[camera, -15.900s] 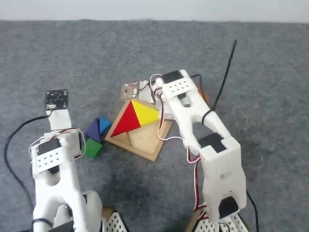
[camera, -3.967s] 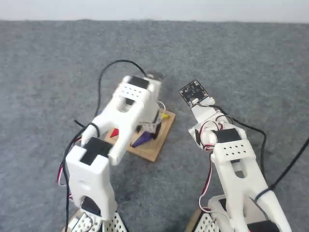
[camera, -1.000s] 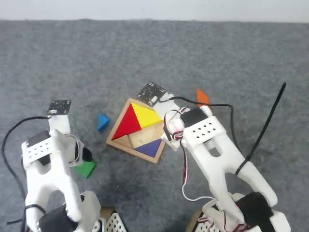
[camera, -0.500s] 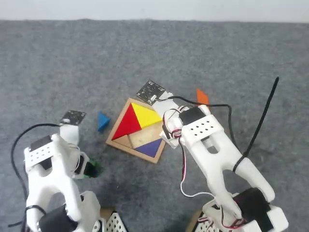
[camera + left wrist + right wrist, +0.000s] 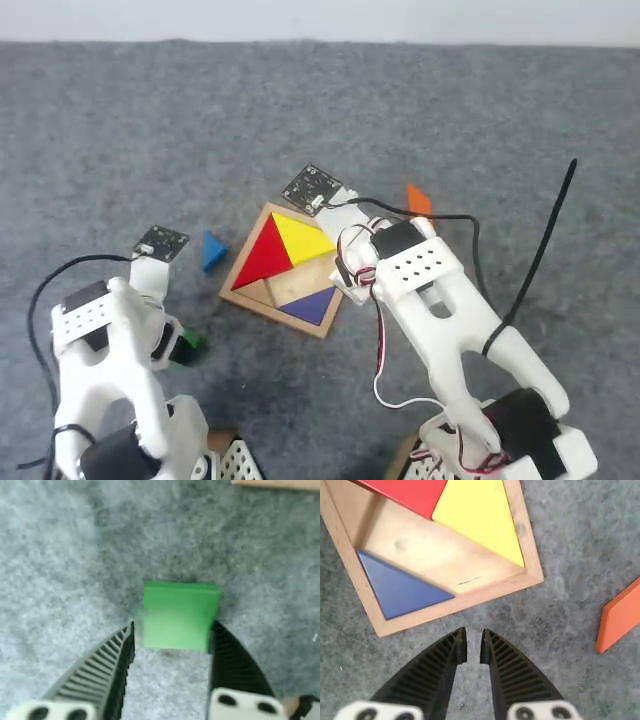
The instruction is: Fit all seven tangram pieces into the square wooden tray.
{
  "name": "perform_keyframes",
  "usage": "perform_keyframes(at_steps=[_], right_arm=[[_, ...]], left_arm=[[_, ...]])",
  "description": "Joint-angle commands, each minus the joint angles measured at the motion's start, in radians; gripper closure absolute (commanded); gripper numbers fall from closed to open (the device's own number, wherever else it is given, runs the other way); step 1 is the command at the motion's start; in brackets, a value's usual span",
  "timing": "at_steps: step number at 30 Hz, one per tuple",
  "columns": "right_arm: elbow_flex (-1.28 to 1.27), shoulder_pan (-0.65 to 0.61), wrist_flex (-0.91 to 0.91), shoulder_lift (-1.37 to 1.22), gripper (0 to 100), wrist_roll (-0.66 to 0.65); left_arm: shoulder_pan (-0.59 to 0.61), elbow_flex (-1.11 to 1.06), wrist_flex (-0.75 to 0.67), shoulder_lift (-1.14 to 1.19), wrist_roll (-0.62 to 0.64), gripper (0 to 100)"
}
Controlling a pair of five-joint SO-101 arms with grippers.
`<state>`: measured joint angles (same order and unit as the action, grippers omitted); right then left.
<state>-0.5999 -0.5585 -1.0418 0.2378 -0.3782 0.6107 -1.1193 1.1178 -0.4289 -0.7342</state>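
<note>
The square wooden tray lies mid-table and holds a red triangle, a yellow triangle and a violet-blue triangle. On the carpet to its near left is a green square. My left gripper is open, one finger on each side of the square's near end. My right gripper is shut and empty, over the carpet just off the tray's rim. From there I see the yellow triangle and the violet-blue triangle.
A small blue triangle lies on the carpet left of the tray. An orange piece lies to the tray's far right, also at the edge of the right wrist view. A bare wooden patch is left in the tray.
The left arm has swung its gripper down over the green square, which is now mostly covered in the high view. The right arm has moved up and aside.
</note>
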Motion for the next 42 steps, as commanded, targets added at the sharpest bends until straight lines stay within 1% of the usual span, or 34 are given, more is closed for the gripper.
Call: perform_keyframes(at_steps=[1,12,14,17,20,26,28,31,33,36,39,42], right_arm=[[0.005,0.013,0.018,0.005,94.4,-0.005],[0.005,0.015,0.012,0.012,94.4,-0.005],[0.005,0.015,0.010,0.013,94.4,-0.005],[0.005,0.015,0.010,0.008,94.4,-0.005],[0.005,0.015,0.010,0.008,94.4,-0.005],[0.005,0.015,0.010,0.012,94.4,-0.005],[0.005,0.015,0.010,0.012,94.4,-0.005],[0.003,0.015,0.010,0.008,94.4,-0.005],[0.003,0.015,0.010,0.007,94.4,-0.005],[0.003,0.015,0.008,0.008,94.4,-0.005],[0.003,0.015,0.008,0.010,94.4,-0.005],[0.003,0.015,0.008,0.008,94.4,-0.005]], left_arm=[[-0.006,0.001,-0.018,0.000,-0.011,84],[-0.002,0.031,-0.023,-0.003,-0.009,85],[-0.002,0.039,-0.023,-0.003,-0.008,88],[-0.002,0.054,-0.023,-0.005,0.046,93],[-0.002,0.070,-0.018,-0.009,0.074,94],[-0.003,0.077,-0.017,-0.008,0.074,94],[-0.003,0.077,-0.017,-0.009,0.074,91],[-0.002,0.107,0.026,-0.011,0.074,78],[-0.002,0.162,0.080,-0.011,0.069,73],[-0.003,0.237,0.109,-0.002,0.068,71],[-0.009,0.248,0.046,0.000,0.068,71],[-0.009,0.211,-0.017,0.008,0.066,70]])
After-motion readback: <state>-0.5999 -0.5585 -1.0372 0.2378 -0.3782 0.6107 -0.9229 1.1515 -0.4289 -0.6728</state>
